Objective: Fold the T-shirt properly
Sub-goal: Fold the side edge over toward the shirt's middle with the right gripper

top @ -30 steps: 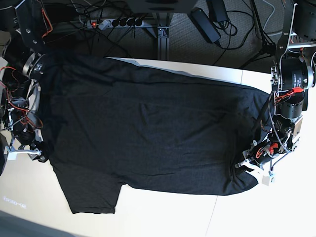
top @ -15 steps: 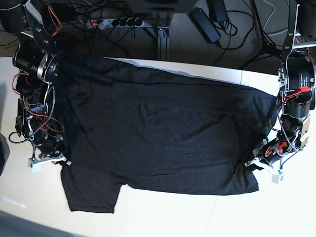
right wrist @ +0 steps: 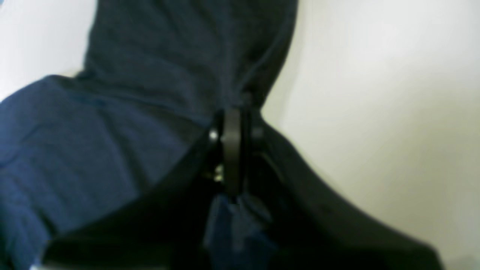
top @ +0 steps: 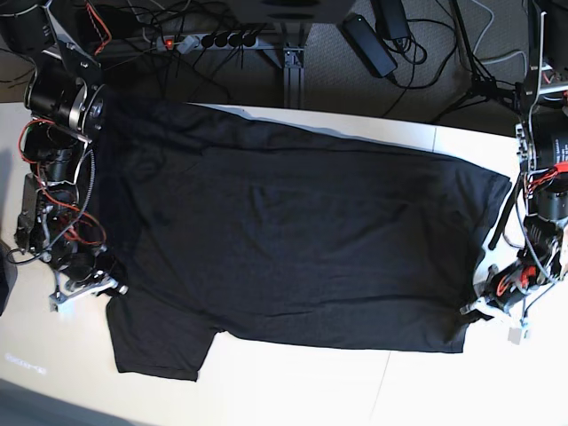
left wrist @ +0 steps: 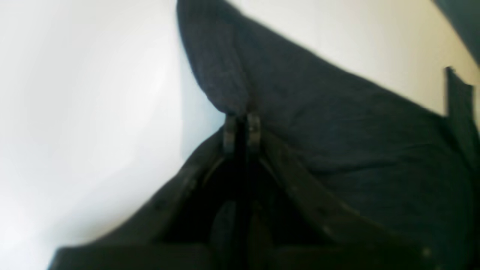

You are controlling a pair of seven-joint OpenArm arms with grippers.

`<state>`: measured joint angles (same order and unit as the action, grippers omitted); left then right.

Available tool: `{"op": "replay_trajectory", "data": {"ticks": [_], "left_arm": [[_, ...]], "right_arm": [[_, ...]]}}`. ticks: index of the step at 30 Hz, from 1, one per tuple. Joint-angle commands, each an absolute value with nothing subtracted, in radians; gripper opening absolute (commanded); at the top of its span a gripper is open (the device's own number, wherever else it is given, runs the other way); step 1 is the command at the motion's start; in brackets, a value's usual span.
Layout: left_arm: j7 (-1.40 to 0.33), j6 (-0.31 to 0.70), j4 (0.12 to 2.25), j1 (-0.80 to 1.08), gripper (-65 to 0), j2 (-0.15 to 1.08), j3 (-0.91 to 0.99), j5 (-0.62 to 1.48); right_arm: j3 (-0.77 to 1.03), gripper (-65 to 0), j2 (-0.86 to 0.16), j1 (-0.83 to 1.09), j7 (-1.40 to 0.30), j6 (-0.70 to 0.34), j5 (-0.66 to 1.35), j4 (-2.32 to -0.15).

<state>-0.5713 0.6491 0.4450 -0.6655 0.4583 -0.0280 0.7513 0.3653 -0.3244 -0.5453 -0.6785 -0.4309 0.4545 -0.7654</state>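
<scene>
We see a pale cream surface (top: 293,390) in the base view, and beyond its far edge a grey carpeted floor (top: 328,71) strewn with black cables, one white power strip (top: 209,40) and one black power brick (top: 368,44). We count one garment and two arms.

The large black short-sleeved jersey T-shirt (top: 293,240) lies spread flat across the middle of the surface, stretched from one arm to the other. One short sleeve (top: 160,342) sticks out toward the near edge at the view's left. The cloth is plain black on the side facing up, faintly heathered, with soft creases running across the body.

On the view's left, the right end effector (top: 98,288) sits at the shirt's edge beside that sleeve. In the right wrist view its jaws are pressed together, and the fabric (right wrist: 180,75) bunches into a ridge right at the tips (right wrist: 232,127), so we call it clamped on the cloth.

On the view's right, the left end effector (top: 475,309) is at the shirt's near corner there. The left wrist view shows its two tips (left wrist: 242,127) squeezed tight with a fold of dark cloth (left wrist: 337,142) pinched between them, the pale surface (left wrist: 93,112) alongside.
</scene>
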Motion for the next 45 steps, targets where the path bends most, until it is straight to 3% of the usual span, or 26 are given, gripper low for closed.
{"op": "replay_trajectory", "data": {"ticks": [1, 8, 19, 25, 45], "left_arm": [[-0.584, 0.698, 0.476, -0.695, -65.0, 0.485, -0.027, 0.788], [-0.788, 0.698, 0.519, -0.674, -65.0, 0.558, -0.027, 1.044], [-0.814, 0.698, 0.769, -0.455, -65.0, 0.684, -0.027, 1.156], [-0.818, 0.698, 0.871, -0.371, -65.0, 0.688, -0.027, 1.156], [-0.856, 0.698, 0.876, -0.329, -65.0, 0.712, -0.027, 1.172]], "right_arm": [[0.366, -65.0, -0.348, -0.567, -0.682, -0.477, 0.494, -0.807], [0.366, -65.0, -0.376, -0.432, -0.770, -0.487, 0.609, -1.002], [0.370, -65.0, -0.491, -0.159, -0.764, -0.487, 0.677, -1.273], [0.373, -65.0, -0.502, -0.101, -0.764, -0.487, 0.673, -1.284], [0.389, -65.0, -0.502, -0.069, -0.756, -0.487, 0.616, -1.284]]}}
